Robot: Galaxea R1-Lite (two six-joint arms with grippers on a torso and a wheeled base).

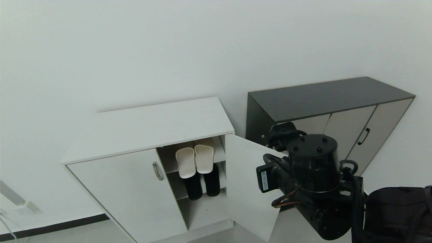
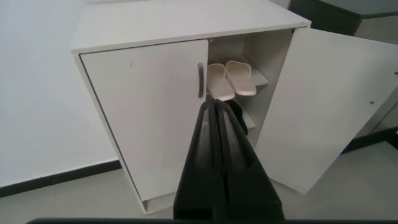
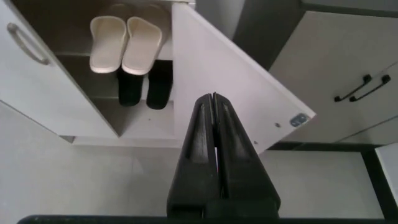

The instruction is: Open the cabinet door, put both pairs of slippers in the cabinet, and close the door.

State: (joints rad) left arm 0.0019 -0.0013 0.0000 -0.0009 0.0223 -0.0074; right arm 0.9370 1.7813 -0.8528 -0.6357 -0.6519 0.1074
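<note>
**Slippers shelved, the door is waiting to be closed**

Both pairs are sitting inside the white cabinet (image 1: 148, 125), so by my reading the loading is done and the closing step is in hand. Seen from the right claw (image 3: 214, 99), the white slippers (image 3: 124, 43) are lying on the upper shelf, ahead and off to one side. The black slippers (image 3: 146, 87) are standing just below them on the lower shelf, a little nearer the claw. The open door (image 3: 236, 81) is hanging wide, its panel lying just ahead of the right claw's fingertips; I cannot tell whether they are touching it.

The right claw is pressed together and carrying nothing. The left claw (image 2: 214, 106) is likewise pressed together and empty. It is pointing at the gap beside the shut left door (image 2: 149, 112), with that door's metal handle (image 2: 200, 79) just beyond its tips.

The next move is probably calling for the right claw to get against the door near its free edge and sweep it round toward the frame. The arc needs following, since a straight shove could slip off the panel. The grey cabinet (image 1: 324, 98) is standing close behind the right arm, leaving little room there.
</note>
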